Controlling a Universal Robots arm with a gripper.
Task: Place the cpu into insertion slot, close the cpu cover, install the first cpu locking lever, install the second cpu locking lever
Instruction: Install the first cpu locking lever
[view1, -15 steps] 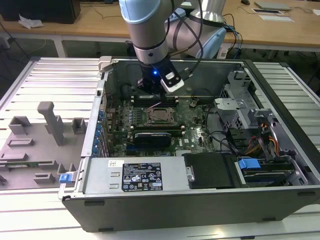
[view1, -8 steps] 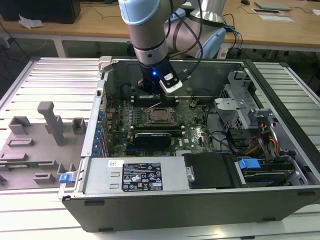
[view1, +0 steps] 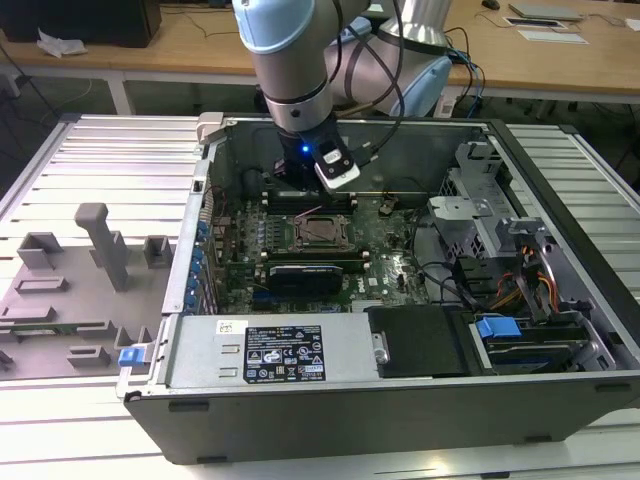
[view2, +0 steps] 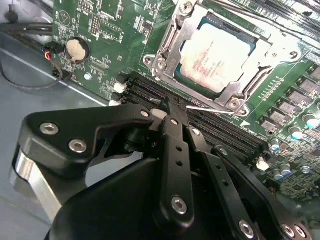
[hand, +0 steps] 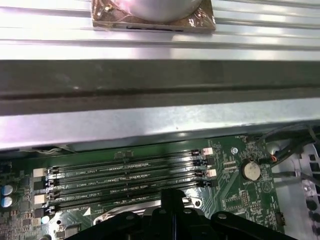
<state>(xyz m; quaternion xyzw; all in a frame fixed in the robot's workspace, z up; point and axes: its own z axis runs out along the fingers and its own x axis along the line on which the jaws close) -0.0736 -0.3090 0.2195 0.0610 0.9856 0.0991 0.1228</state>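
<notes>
Exterior view. My arm (view1: 290, 50) reaches down into the open computer case (view1: 400, 410), and my wrist hangs over the green motherboard (view1: 390, 250), just beside the insertion slot (view1: 322, 232). A long black expansion card (view1: 305, 275) lies on the side of the slot away from my wrist. A grey fixture tray (view1: 80, 290) rests outside the case, well apart from the slot, toward the exterior view's left.

Second wrist view. The cpu (view2: 217, 55) sits flat in the insertion slot with its silver-grey top facing up. The cpu cover (view2: 172, 37) lies down around it as a silvery frame, and the chip shows through the cut-out centre. A thin silvery lever (view2: 212, 109) slants from a corner of the slot out over the memory slots (view2: 215, 127). My gripper (view2: 170, 109) is low over those memory slots, near the slot's corner, with its tip at the near end of the lever. My black fingers (view2: 175, 145) are drawn together and no gap shows at the tips. I cannot tell whether they pinch the lever or merely touch it. A round coin cell (view2: 77, 48) sits on the board, apart from the slot and beyond the end of the memory slots.

First wrist view. My gripper (hand: 172, 196) lies against the row of memory slots (hand: 125, 177). The coin cell (hand: 250, 170) is near the end of that row.
</notes>
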